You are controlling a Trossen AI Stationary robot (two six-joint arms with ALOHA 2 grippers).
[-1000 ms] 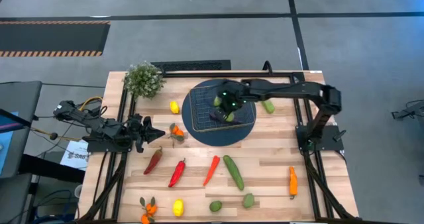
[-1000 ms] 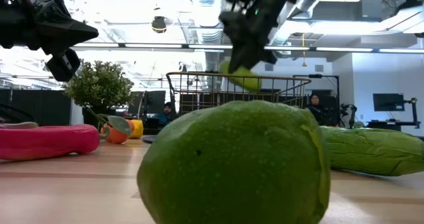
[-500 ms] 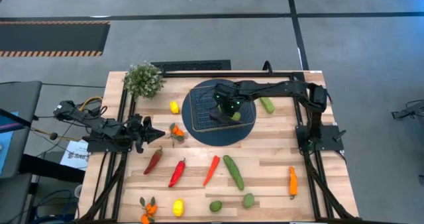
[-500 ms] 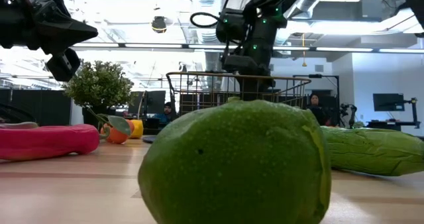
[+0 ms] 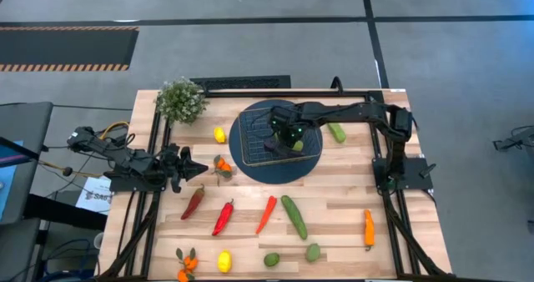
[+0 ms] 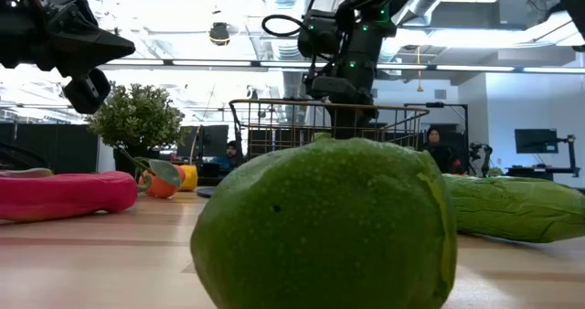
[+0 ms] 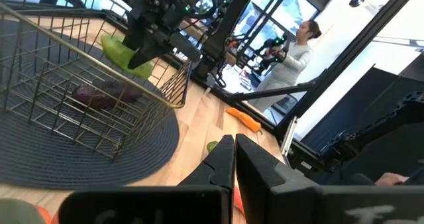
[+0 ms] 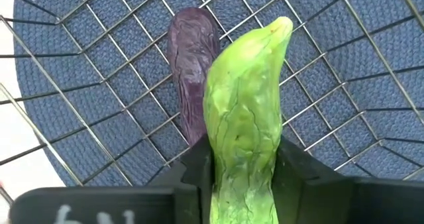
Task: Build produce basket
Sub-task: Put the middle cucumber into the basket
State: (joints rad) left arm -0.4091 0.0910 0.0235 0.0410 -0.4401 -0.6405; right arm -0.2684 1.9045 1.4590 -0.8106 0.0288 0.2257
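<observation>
the right gripper pinched a green pepper inside the wire basket, above an eggplant; the left gripper, fingers pressed together, waited at the table's left edge.

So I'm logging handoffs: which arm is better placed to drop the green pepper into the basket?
Right. Its claw already grips the green pepper over the basket, above the eggplant. The left claw waits off to the side, shut.

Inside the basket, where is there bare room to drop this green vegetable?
The right gripper holds the green vegetable over the basket. Only the eggplant lies inside, right beside the vegetable. The mesh floor around them is bare, widest beyond the vegetable's far side.
</observation>
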